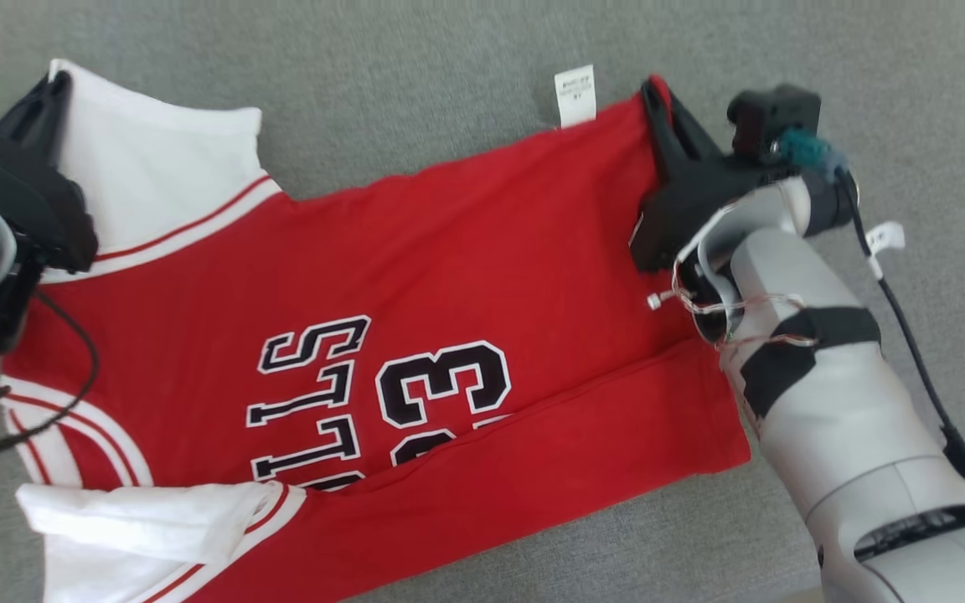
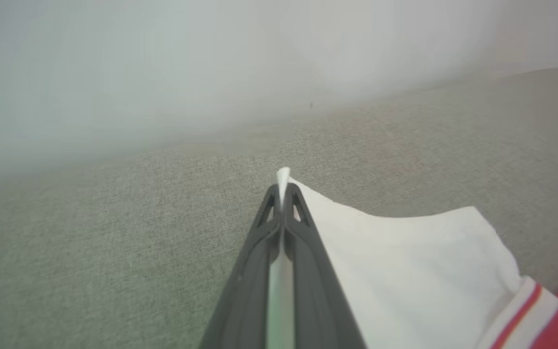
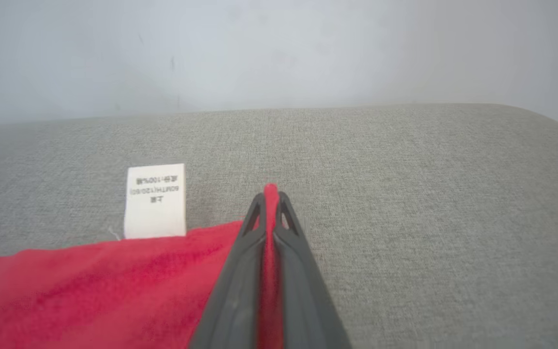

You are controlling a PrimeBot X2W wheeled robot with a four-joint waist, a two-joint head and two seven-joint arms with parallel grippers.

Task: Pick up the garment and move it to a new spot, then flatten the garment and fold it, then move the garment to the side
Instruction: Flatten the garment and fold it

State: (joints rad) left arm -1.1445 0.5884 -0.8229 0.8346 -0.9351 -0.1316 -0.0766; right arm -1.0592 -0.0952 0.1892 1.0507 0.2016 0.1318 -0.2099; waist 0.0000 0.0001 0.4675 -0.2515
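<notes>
A red garment (image 1: 466,251) with white sleeves, black-and-white lettering and the number 33 lies spread across the grey cushion, its near long edge folded over. My left gripper (image 1: 59,84) is shut on the corner of the far white sleeve (image 2: 405,252), which pokes out between the fingertips (image 2: 283,191). My right gripper (image 1: 654,88) is shut on the red hem corner (image 3: 270,194) at the far right. A white care label (image 1: 575,94) sticks out from the hem, just left of the right gripper (image 3: 270,196).
The grey fabric surface (image 1: 415,67) stretches beyond the garment toward a pale wall (image 3: 279,53). A second white sleeve (image 1: 147,515) lies bunched at the near left. A black cable (image 1: 910,335) runs along my right forearm.
</notes>
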